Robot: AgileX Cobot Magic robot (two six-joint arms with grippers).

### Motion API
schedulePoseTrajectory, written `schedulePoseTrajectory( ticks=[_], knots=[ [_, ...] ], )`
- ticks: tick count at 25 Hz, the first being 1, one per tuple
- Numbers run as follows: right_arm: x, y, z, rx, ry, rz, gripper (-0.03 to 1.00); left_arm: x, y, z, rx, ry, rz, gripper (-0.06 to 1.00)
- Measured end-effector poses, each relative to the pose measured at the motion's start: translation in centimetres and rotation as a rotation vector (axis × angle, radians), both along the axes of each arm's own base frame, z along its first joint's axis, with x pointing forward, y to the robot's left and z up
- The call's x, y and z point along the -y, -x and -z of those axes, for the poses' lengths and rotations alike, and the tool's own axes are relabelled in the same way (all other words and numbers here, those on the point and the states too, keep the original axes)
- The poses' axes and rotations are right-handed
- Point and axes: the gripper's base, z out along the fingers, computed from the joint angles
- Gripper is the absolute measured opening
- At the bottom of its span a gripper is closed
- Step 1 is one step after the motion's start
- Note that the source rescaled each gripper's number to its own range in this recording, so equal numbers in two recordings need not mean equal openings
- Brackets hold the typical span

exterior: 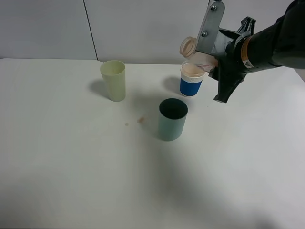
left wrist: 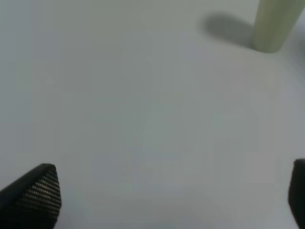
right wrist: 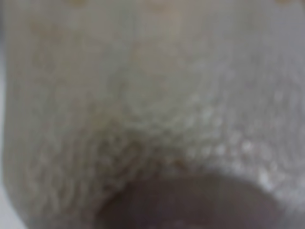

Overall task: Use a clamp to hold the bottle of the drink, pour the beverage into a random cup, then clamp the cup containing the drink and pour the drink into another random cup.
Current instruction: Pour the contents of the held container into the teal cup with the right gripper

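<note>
Pouring stage, by look of it: right gripper (exterior: pixel 215 61) closed on bottle (exterior: pixel 195 51), tilted just above blue cup (exterior: pixel 191 82); pale drink showing in cup. Teal cup (exterior: pixel 172 119), pale green cup (exterior: pixel 113 80) wait on counter (exterior: pixel 71 167). Cup-to-cup pour not yet done. Left gripper (left wrist: pixel 170 193) spread wide, holding nothing.
</note>
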Motion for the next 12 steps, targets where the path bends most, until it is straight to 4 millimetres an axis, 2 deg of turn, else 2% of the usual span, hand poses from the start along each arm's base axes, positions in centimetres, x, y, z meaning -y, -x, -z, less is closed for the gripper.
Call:
schedulePoseTrajectory(
  ticks=[7, 12],
  knots=[
    [0.53, -0.11, -0.04, 0.014, 0.060, 0.025, 0.02, 0.00, 0.00, 0.00, 0.000, 0.000, 0.000, 0.89],
    [0.13, 0.12, -0.06, 0.020, 0.077, 0.011, 0.02, 0.00, 0.00, 0.00, 0.000, 0.000, 0.000, 0.89]
  ],
)
